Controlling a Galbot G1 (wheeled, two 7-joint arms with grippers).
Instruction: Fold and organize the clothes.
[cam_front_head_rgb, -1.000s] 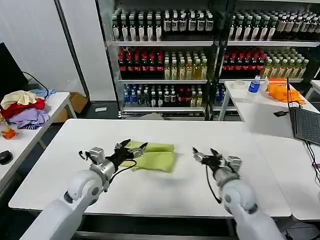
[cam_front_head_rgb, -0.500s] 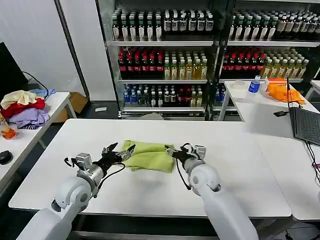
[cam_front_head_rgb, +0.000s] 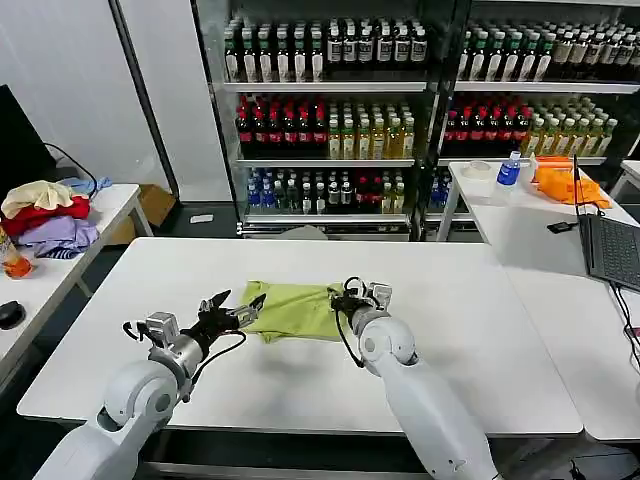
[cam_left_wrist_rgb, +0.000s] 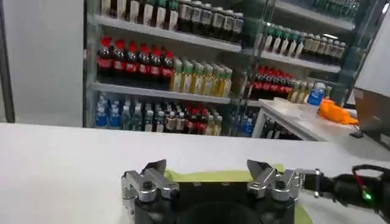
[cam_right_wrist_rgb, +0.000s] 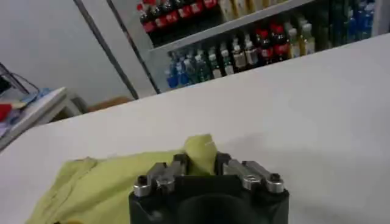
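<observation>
Right gripper (cam_front_head_rgb: 340, 300) has advanced, pinching my T-shirt (cam_front_head_rgb: 290, 310) edge; left gripper (cam_front_head_rgb: 238, 311) stays spread open beside it.

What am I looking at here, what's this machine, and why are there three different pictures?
It is a two-armed robot at a white table, folding laundry. The wide picture comes from a camera on its head, and the other two from cameras on its wrists, looking out past the fingers. A folded lime T-shirt lies on the table. The left gripper sits open at the shirt's left edge, holding nothing. The right gripper is at the shirt's right edge, and in its wrist picture the fingers pinch a peak of fabric. Behind stand shelves of bottled drinks.
</observation>
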